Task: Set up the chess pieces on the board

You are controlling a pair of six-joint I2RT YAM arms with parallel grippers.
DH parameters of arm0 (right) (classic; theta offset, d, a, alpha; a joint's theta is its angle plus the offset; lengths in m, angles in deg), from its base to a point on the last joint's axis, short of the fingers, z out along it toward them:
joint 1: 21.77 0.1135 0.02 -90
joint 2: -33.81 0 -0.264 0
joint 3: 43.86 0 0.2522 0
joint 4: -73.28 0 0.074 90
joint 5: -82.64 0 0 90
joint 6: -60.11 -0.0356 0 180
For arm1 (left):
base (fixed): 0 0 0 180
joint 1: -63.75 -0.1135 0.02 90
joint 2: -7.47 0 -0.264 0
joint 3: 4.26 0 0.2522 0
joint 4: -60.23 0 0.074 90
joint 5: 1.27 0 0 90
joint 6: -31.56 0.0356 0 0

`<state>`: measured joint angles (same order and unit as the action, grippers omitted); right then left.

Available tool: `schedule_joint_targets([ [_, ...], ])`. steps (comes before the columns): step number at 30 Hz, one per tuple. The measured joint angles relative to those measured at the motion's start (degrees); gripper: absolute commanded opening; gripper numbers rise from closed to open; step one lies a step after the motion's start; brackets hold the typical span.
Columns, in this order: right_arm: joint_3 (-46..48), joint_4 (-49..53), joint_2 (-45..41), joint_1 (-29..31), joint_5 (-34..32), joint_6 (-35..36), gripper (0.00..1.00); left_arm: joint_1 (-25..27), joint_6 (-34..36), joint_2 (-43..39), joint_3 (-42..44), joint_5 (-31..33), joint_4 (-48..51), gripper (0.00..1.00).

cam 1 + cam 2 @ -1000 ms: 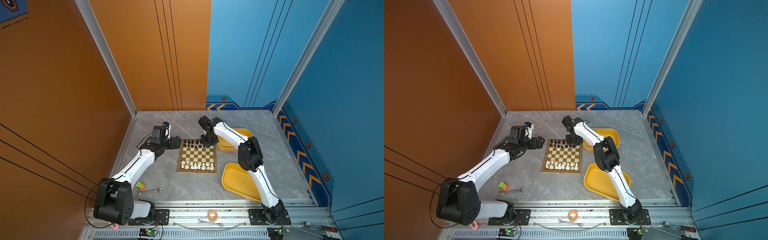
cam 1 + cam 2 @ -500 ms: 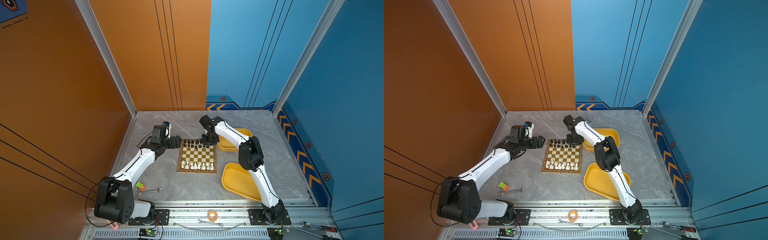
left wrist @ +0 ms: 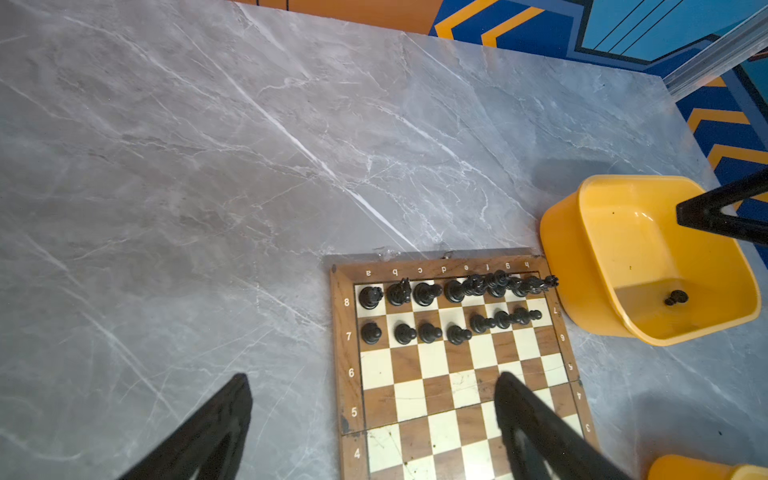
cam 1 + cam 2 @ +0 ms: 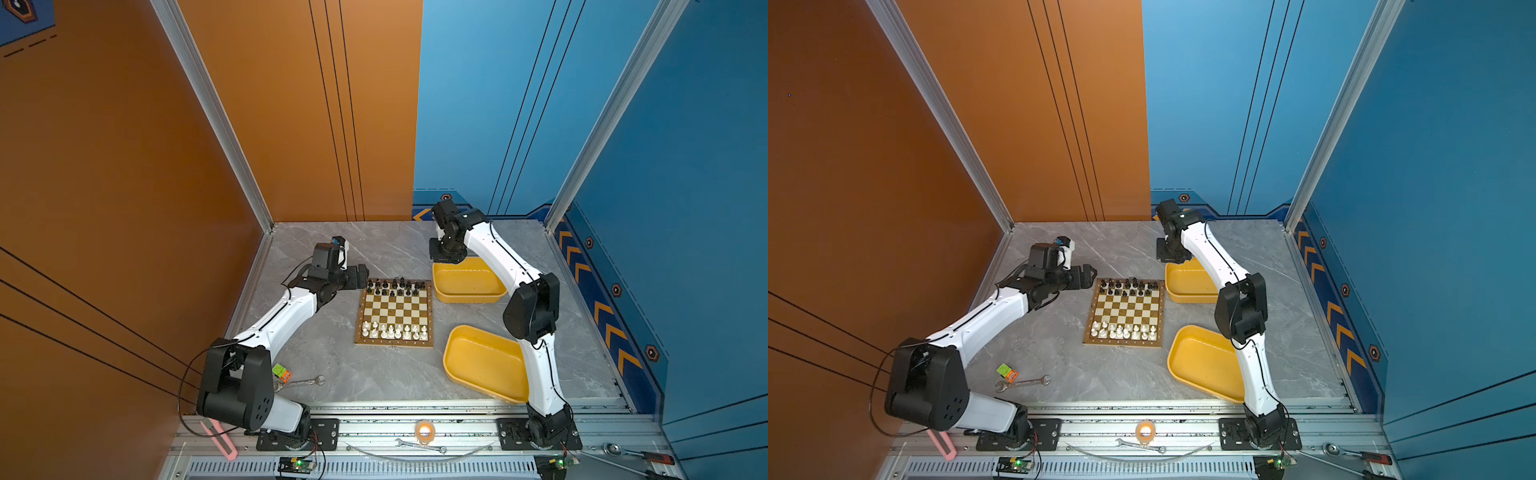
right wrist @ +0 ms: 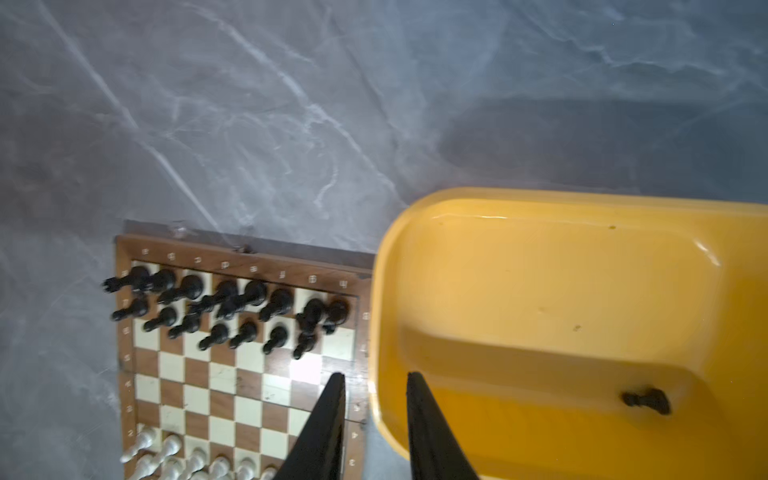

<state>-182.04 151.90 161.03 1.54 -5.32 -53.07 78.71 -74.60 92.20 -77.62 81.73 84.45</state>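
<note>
**Operator:** Where do the board and pieces stand?

**Inspector:** Your square chessboard with golden-brown and cream checkers and a brown wooden border [image 4: 394, 312] lies flat in the middle of the grey marble tabletop [image 4: 332, 249]. The glossy black chess pieces [image 4: 395, 286] fill its two far rows and the cream-white chess pieces [image 4: 394, 331] its two near rows, all upright. Seven black pawns stand in the second row. The end square nearest the far tray shows bare cream. One small black pawn [image 5: 646, 402] lies on its side in the far yellow oblong plastic tray [image 4: 469, 297], which sits just beside the board's far right corner. The near yellow oblong plastic tray [image 4: 482, 365] sits to the right of the board's near edge.

**Operator:** And my grippers?

**Inspector:** Your left gripper [image 3: 372, 378] hovers at the board's far left corner, jaws spread wide, grasping nothing. Your right gripper [image 5: 376, 374] hangs over the far tray's rim on the board side, jaws parted narrowly, nothing between them.
</note>
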Motion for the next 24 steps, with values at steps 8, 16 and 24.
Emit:
schedule_joint_targets([
  [8, 14.6, -1.3, 0.0, -7.1, -0.7, 1.3, 0.26, 4.2, -1.9, 9.5, -12.3, 1.0, 2.1, 0.92],
  [16, 25.7, -3.0, -4.9, -8.1, -0.5, 1.5, 0.26, 6.6, -2.8, 21.2, -25.0, 0.7, 5.3, 0.91],
  [24, 29.6, -3.1, -12.1, -8.3, 1.2, 1.0, 0.27, 7.5, -3.3, 27.0, -31.4, -0.6, 7.3, 0.91],
])
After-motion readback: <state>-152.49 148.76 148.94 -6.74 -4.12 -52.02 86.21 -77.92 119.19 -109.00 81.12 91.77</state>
